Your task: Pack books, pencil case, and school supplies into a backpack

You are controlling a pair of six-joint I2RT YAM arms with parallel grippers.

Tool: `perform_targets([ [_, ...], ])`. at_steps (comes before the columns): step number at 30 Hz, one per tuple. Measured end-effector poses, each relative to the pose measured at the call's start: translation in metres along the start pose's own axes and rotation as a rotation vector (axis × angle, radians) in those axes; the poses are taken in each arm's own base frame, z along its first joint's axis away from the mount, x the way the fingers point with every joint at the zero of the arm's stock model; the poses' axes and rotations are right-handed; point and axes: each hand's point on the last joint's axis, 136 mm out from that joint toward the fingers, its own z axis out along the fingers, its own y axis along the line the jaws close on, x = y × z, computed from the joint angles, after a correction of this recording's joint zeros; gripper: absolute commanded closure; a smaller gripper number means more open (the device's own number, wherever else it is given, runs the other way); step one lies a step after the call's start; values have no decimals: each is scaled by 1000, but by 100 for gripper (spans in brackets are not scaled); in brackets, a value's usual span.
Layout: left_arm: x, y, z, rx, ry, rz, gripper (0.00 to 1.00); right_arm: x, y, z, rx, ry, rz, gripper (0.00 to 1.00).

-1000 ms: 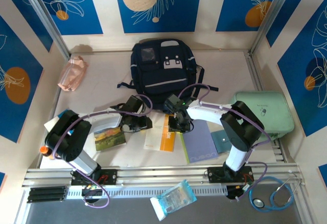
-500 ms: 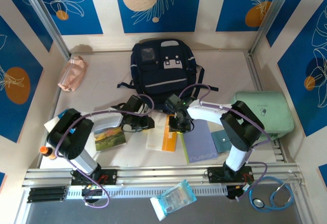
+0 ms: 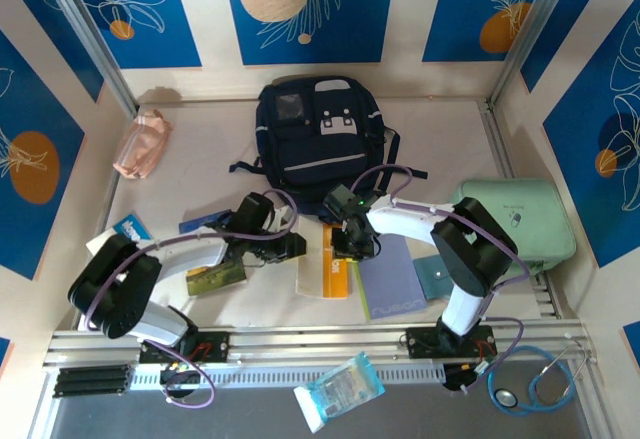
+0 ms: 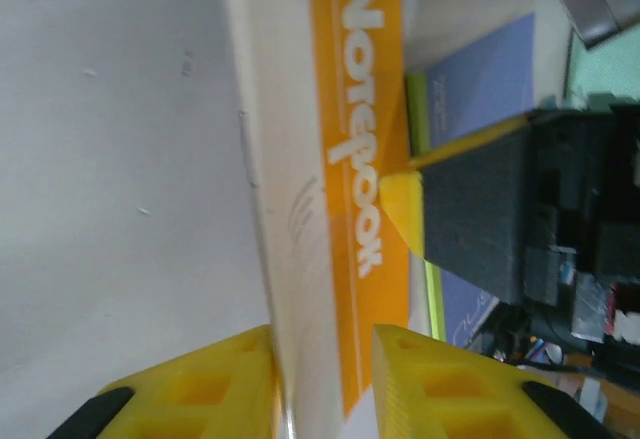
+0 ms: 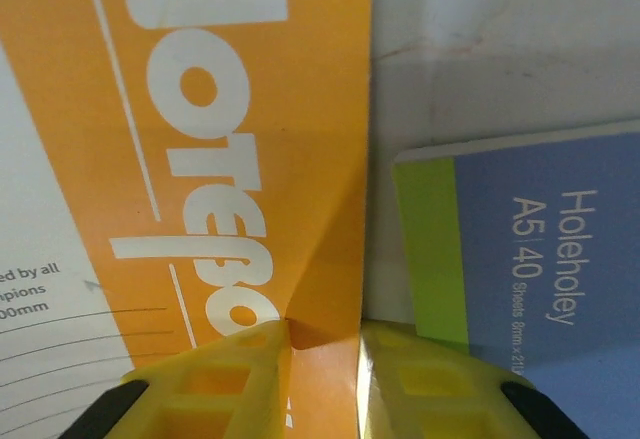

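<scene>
The pale tabletop (image 3: 210, 149) sits boxed in by blue leaf-print wall panels (image 3: 305, 9). The white notebook with the orange band (image 3: 328, 271) lies at centre frame, just below the navy backpack (image 3: 318, 139). Its long axis runs top to bottom, with the orange band along its right. My left claw (image 4: 322, 344) is open at its left side, arm stretched low from the lower left. My right claw (image 5: 325, 344) clamps the creased orange edge, elbow folded at the right.
</scene>
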Motion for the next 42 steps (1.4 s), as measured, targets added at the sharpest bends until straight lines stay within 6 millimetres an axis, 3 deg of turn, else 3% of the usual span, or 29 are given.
perform_targets([
  [8,8,12,3,-23,4,-15,75,0,0,0,8,6,-8,77],
  [14,7,23,0,-84,-13,-24,95,-1,0,-1,11,3,-9,77],
  [15,7,23,-2,-89,-20,-20,100,-1,-1,-1,13,2,-9,76],
  [19,2,20,-16,-110,-63,9,100,-2,1,-3,1,-14,-20,65],
  [23,-10,15,-44,-134,-160,39,100,-5,4,-14,-44,-69,-51,57],
  [28,-29,13,-96,-192,-316,18,100,-25,14,-53,-160,-189,-55,49],
  [36,-77,-37,-179,-199,-602,53,100,-55,28,-114,-427,-305,17,31],
  [42,-121,-62,-196,-149,-764,32,100,-73,47,-147,-667,-311,106,19],
])
